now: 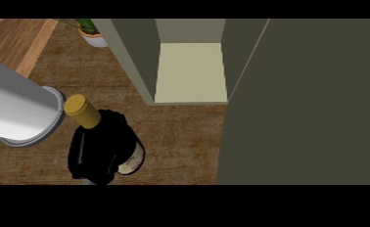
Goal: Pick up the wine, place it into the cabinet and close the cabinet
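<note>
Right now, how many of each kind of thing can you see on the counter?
Wine bottle: 1
Cabinet: 1
Potted plant: 1
Robot hand: 1
Total: 4

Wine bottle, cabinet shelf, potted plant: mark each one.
wine bottle [81, 110], head view, on its gold cap.
cabinet shelf [192, 72], head view, on the pale shelf floor.
potted plant [95, 38], head view, on its white pot.

You see a brown wooden counter [180, 133] carrying an open cabinet [192, 72] at its middle and a potted plant [90, 33] near the far left edge.
</note>
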Controlling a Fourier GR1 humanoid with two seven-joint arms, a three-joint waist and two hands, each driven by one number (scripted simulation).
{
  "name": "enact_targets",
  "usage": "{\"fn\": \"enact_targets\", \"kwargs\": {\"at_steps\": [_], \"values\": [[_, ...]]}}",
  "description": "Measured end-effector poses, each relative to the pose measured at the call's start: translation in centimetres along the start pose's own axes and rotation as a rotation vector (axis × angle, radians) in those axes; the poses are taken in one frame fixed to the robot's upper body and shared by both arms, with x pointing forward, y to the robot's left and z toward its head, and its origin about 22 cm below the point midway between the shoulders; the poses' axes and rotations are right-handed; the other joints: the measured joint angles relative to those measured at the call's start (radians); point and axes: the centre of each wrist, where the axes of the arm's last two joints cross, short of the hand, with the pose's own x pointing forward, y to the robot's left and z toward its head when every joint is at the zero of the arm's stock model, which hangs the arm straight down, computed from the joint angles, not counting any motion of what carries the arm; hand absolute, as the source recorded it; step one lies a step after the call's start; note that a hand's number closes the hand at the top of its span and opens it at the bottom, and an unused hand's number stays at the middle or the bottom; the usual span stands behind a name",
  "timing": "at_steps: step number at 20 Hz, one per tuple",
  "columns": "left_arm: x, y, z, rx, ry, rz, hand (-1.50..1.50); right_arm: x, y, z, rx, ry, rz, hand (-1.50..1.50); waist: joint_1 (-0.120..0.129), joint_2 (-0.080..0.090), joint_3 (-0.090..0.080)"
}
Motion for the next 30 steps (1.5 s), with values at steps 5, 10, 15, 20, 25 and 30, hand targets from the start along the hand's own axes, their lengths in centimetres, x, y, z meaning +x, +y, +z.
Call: {"fn": "enact_targets", "kwargs": {"at_steps": [5,10,15,20,25,30], "values": [[1.9,-4.2,-1.9,-0.016,-0.007,-0.013,1.5,-0.1,0.1,0.1,0.01,0.01,-0.006,-1.5,-0.004,0.0,0.0],[3.2,-8.1,-4.3,-0.013,0.011,0.003,1.5,-0.2,0.3,0.2,0.012,0.01,-0.022,-1.5,-0.007,0.002,-0.001],[3.8,-11.1,-6.6,0.024,0.046,-0.006,1.5,-0.3,0.0,0.3,0.017,0.013,-0.003,-1.5,-0.013,0.003,-0.001],[2.5,-12.6,-8.1,0.052,0.08,-0.047,1.5,-0.4,-0.1,0.5,0.012,0.013,-0.002,-1.5,-0.015,0.005,-0.001],[1.0,-13.1,-9.7,0.077,0.102,-0.09,1.5,-0.4,-0.4,0.6,0.009,0.008,0.012,-1.5,-0.018,0.006,-0.001],[-1.3,-13.0,-9.4,0.081,0.124,-0.123,1.5,-0.6,-0.3,0.7,0.008,0.009,-0.006,-1.5,-0.018,0.006,-0.001]]}}
